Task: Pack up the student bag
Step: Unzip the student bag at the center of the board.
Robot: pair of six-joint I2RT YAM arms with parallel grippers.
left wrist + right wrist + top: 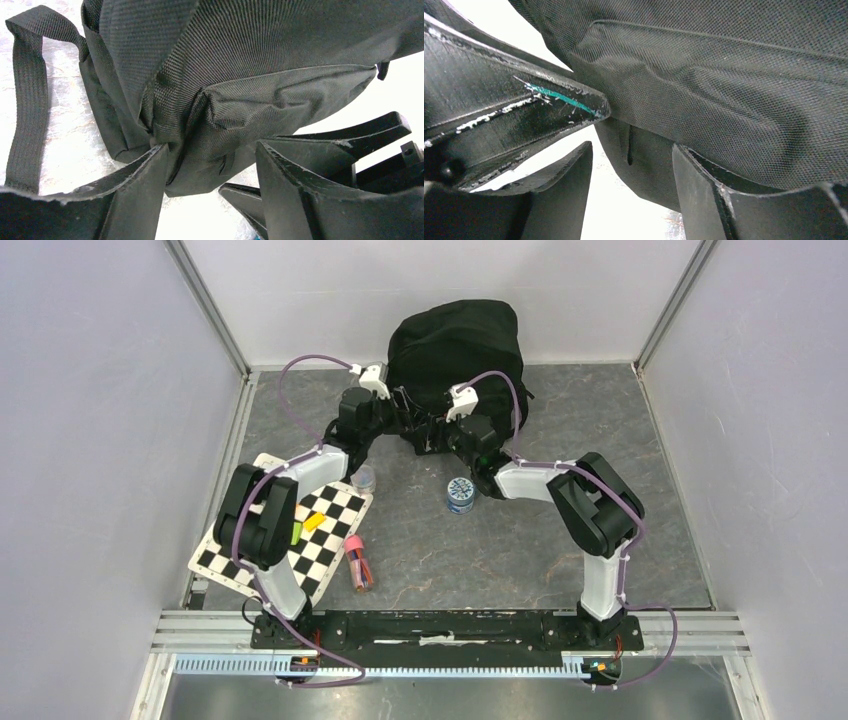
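Top external view: student bag [455, 345] slumped at the far middle of the table [560, 540], by the back wall, just beyond both grippers.
Soft, limp woven fabric, probably light and apt to fold or slide when pulled; best taken by a seam or the strap [27, 100], not slack panel. Left gripper [211, 147] and right gripper [631, 147] parted, straddling the near lower edge, not yet clamped. Broad side toward the arms; long axis seemingly left-right, opening unseen.

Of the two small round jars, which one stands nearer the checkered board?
The clear jar, beside the checkered board; the blue-patterned jar stands apart, farther right.
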